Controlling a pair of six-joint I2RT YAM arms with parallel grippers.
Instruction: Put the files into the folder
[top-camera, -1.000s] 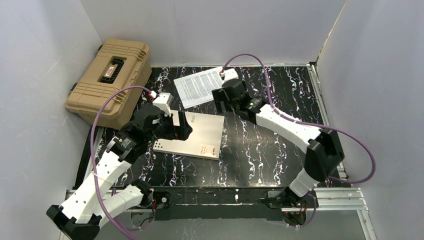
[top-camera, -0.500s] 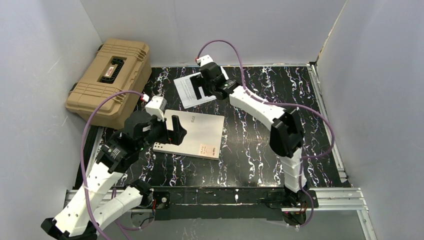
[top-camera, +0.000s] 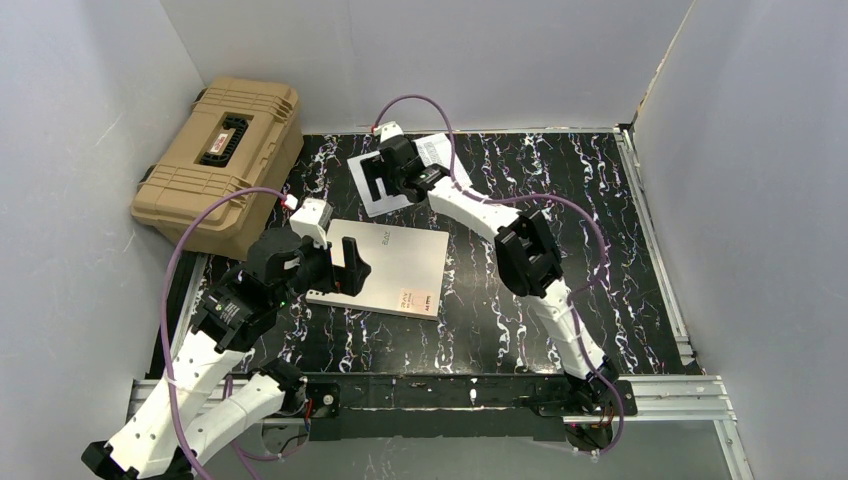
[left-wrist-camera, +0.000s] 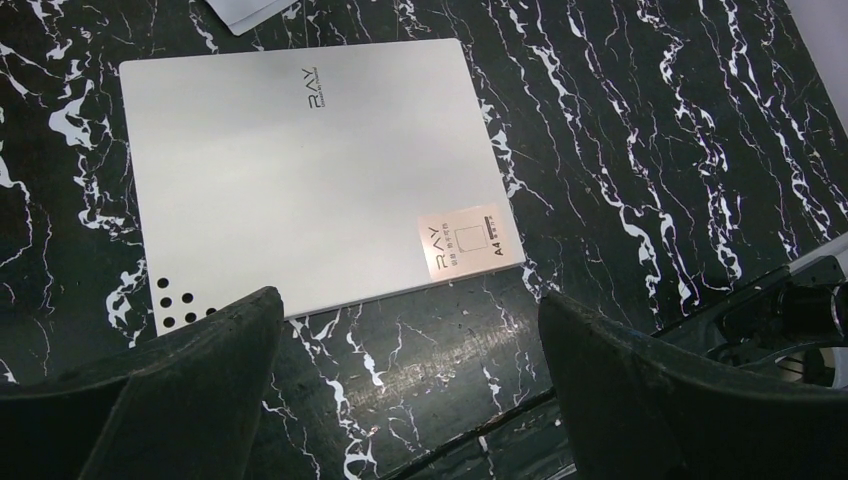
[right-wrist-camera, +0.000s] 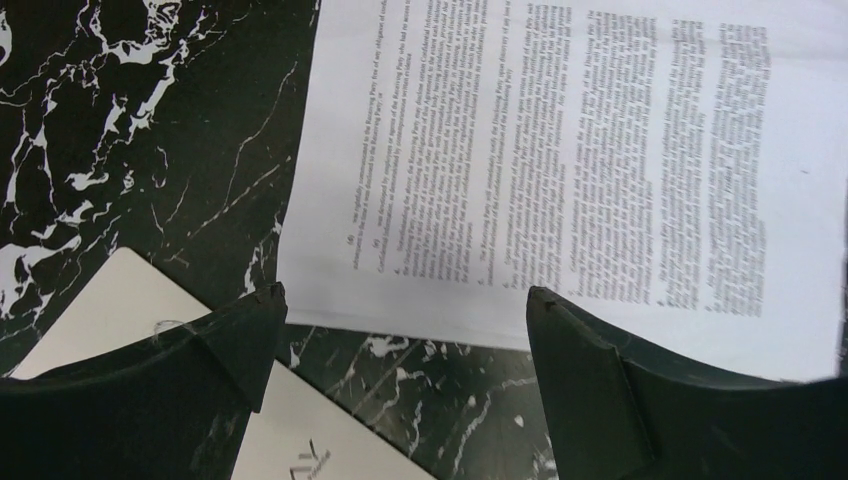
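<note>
Files (right-wrist-camera: 560, 150) under parted right jaws

White-linked arms (top-camera: 195, 355) with black joints carry looping purple cables (top-camera: 410, 98).

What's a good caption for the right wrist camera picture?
Open right gripper poised over the printed files, with a corner of the cream folder peeking in below.
</note>
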